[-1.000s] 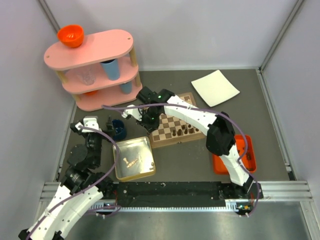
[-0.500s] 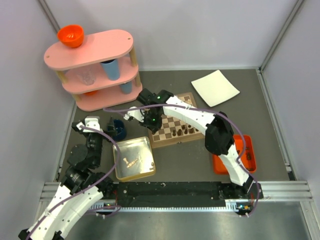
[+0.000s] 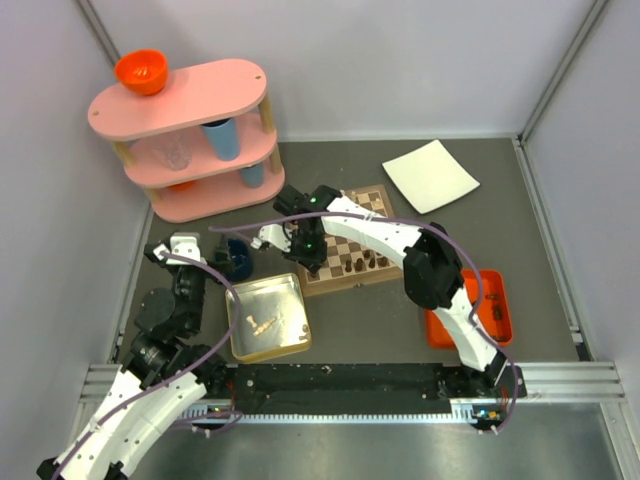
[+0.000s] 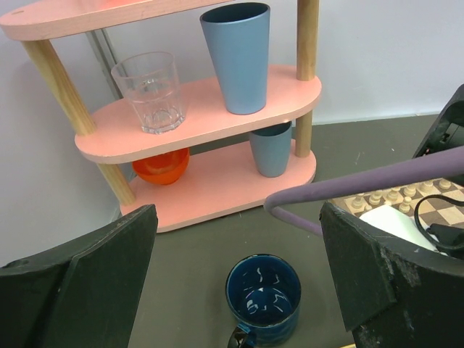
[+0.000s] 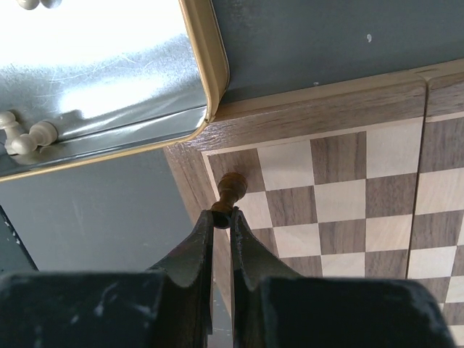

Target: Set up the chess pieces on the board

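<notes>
— Can any writing, number or brand be read?
— None can be read. No lettering is made out on the board [image 5: 348, 181], the metal tin [image 3: 280, 300] or the pink shelf [image 3: 200, 95]
— And at the near edge?
— Fine pale ticks are seen along the rail [image 3: 350, 408], but they are too small to be read

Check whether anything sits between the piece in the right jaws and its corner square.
Nothing visible does. The right gripper has its jaws shut on the dark chess piece, directly over the bare corner square of the board. The silver tin lies outside the rim.
</notes>
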Motion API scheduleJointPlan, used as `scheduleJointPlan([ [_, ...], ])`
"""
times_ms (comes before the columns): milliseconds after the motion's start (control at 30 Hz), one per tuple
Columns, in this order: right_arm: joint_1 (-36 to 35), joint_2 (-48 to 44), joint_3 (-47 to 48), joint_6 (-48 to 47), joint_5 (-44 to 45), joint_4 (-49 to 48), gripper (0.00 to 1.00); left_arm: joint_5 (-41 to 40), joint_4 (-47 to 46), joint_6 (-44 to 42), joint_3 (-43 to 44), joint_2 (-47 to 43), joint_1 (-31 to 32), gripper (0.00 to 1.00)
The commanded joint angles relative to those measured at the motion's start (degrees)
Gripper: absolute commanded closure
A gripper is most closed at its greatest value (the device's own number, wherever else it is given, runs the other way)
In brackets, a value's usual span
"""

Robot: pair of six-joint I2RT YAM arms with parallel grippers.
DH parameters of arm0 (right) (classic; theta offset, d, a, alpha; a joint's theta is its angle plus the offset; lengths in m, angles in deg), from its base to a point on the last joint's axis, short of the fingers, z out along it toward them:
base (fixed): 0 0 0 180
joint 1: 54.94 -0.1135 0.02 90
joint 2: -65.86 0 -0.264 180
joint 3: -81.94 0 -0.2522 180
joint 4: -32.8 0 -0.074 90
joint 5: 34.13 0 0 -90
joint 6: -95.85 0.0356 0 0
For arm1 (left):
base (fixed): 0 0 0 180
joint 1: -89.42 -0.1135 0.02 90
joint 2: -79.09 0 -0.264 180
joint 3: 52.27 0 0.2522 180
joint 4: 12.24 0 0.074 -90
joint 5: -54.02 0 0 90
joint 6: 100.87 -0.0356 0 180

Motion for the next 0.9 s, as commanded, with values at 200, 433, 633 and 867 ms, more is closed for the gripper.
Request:
scheduleJointPlan([
  [200, -0.8, 2.1, 2.3, 0.0, -0.1, 0.6, 0.95, 1.0, -2.2, -0.5, -0.2, 0.4, -0.2, 0.01],
  [433, -0.8, 2.7, 3.1, 0.1, -0.5, 0.6, 0.94, 1.3, -2.2, -0.4, -0.2, 0.4, -0.2, 0.01],
  [633, -0.8, 3.0, 3.5, 0.1, -0.7, 0.6, 0.92, 1.5, -2.2, -0.4, -0.2, 0.5, -0.2, 0.01],
  [867, -0.8, 3.8, 4.2, 0.1, -0.6, 0.7, 0.9, 1.5, -2.1, -0.4, -0.2, 0.5, -0.2, 0.01],
])
